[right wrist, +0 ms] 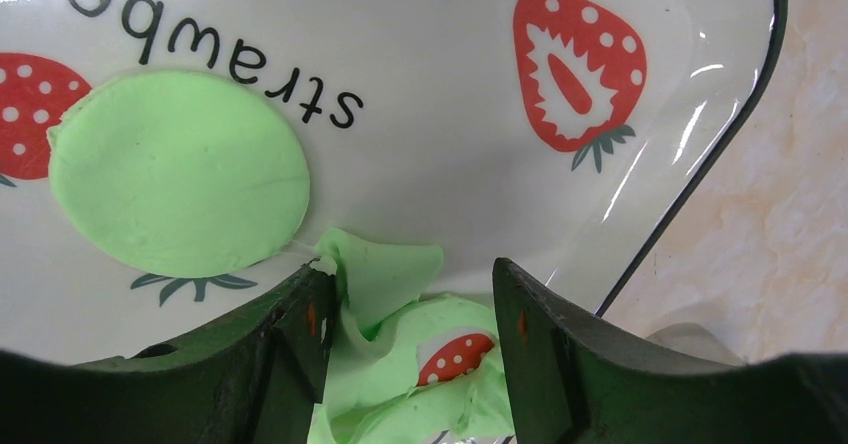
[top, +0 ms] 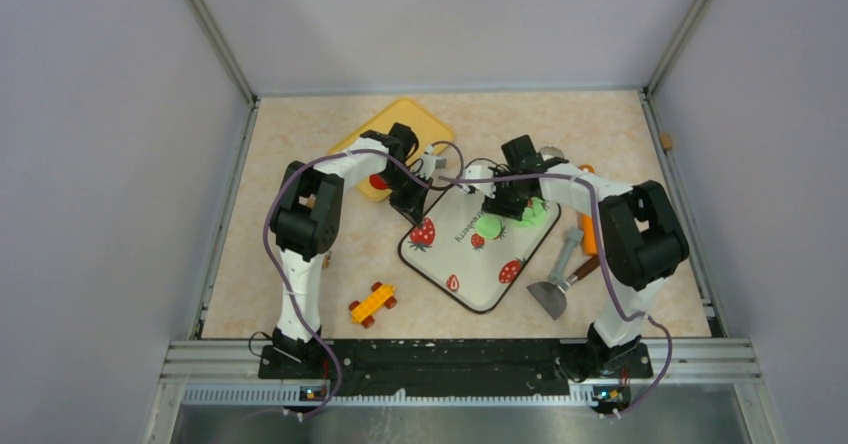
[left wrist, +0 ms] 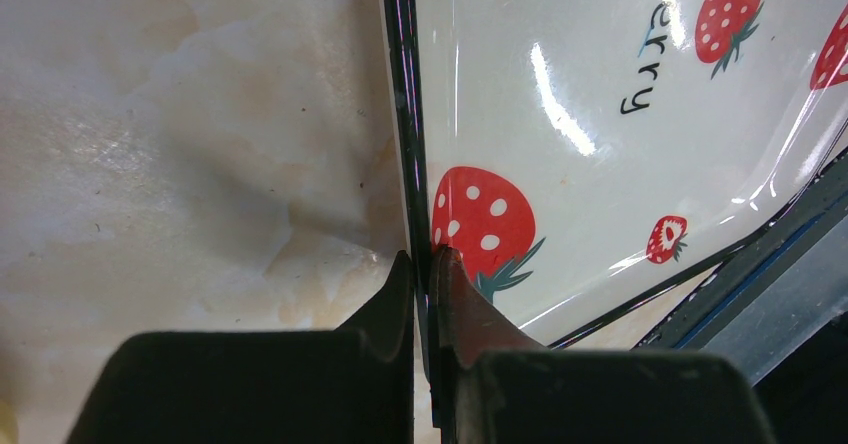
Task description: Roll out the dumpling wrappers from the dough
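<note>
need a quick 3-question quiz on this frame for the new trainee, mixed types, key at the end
1. True or false: the left end effector hangs open above the tray, touching nothing.
2. What lies between the fingers of the right end effector? A) ragged green dough B) a spoon C) nothing at all
3. Which printed word does the round flat wrapper lie beside?

Key
1. False: it is shut on the tray's rim.
2. A: the open fingers straddle the dough on the tray.
3. Strawberry.
</note>
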{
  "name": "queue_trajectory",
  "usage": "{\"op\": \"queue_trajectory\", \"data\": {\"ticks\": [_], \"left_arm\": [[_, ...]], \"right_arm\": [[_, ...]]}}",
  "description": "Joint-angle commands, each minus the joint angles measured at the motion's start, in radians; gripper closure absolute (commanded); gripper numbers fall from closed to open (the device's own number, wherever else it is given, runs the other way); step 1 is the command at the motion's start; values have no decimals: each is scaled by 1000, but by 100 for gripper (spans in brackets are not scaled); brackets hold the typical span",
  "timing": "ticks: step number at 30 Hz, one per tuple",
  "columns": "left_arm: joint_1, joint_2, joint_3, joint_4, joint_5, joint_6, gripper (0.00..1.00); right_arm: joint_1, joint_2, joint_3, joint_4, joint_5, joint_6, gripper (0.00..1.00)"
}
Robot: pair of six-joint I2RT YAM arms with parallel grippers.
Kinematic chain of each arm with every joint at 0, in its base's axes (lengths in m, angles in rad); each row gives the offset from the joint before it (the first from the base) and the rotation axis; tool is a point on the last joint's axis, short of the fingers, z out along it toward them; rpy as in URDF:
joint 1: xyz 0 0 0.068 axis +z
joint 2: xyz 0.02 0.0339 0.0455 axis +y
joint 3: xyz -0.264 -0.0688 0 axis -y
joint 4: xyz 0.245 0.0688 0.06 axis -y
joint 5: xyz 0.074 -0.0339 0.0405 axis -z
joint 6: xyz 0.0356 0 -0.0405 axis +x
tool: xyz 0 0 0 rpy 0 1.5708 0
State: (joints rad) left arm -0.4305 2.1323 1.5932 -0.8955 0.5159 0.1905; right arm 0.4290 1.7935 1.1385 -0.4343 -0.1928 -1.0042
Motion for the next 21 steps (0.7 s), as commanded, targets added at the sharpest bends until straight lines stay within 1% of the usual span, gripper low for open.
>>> {"op": "queue_trajectory", "data": {"ticks": [1,9,14,21], "left_arm": [[2,6,21,-16,-15,51,100],[3,4,16,-16,-24,52,100],[4,15,19,-20,-22,49,100],[4,16,22,-12,-15,38,100]], "right_arm": [[-30,-33,21,25,59,8,41],[-40,-131,92,-99,-32,82,41],[-76,-171,130,-168,-65,115,41],[-123,-154,211,-331,-239,181,40]]}}
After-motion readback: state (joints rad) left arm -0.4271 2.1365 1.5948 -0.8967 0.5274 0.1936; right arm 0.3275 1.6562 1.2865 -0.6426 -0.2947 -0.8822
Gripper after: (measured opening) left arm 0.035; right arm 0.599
